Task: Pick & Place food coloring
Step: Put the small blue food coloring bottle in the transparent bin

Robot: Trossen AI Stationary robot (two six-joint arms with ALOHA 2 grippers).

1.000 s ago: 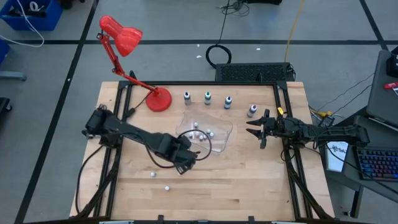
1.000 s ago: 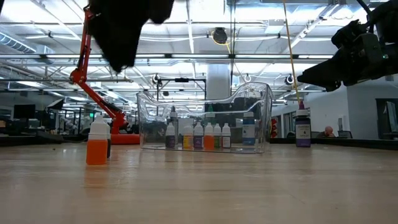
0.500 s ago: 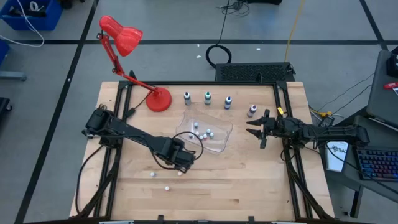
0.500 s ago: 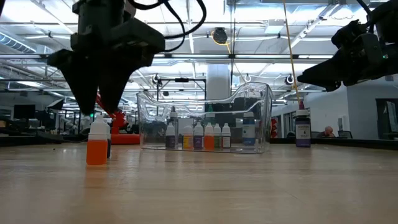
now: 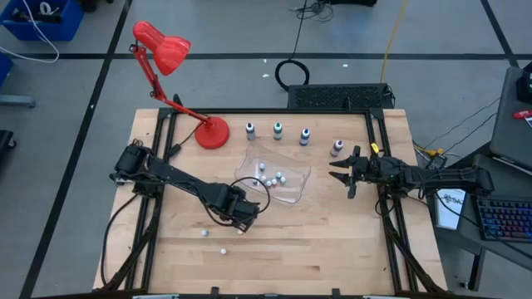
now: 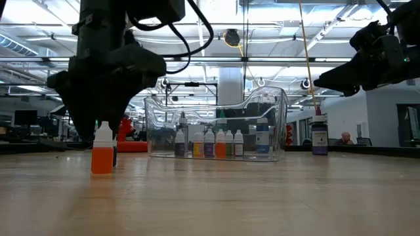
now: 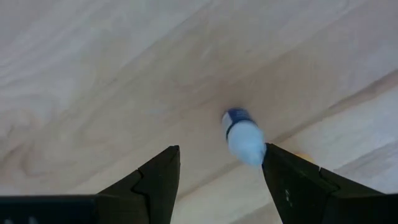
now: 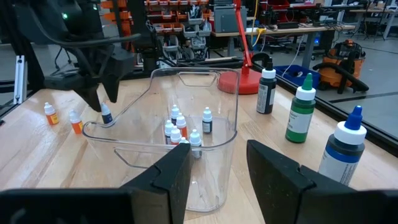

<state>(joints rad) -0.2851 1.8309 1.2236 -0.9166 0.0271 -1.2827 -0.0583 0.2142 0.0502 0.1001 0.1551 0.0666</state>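
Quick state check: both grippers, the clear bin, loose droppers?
left gripper: open, straddling blue dropper bottle, not closed on it
blue dropper bottle: upright on table
right gripper: open, empty, beside bin
clear bin: upright, several dropper bottles inside
orange dropper bottle: upright on table

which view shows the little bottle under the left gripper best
The left wrist view: the blue bottle stands on bare wood between the open left gripper fingers, seen from above. The right wrist view shows it small beside the clear bin. In the high view the arm hides it; in the low view the orange bottle mostly hides it.
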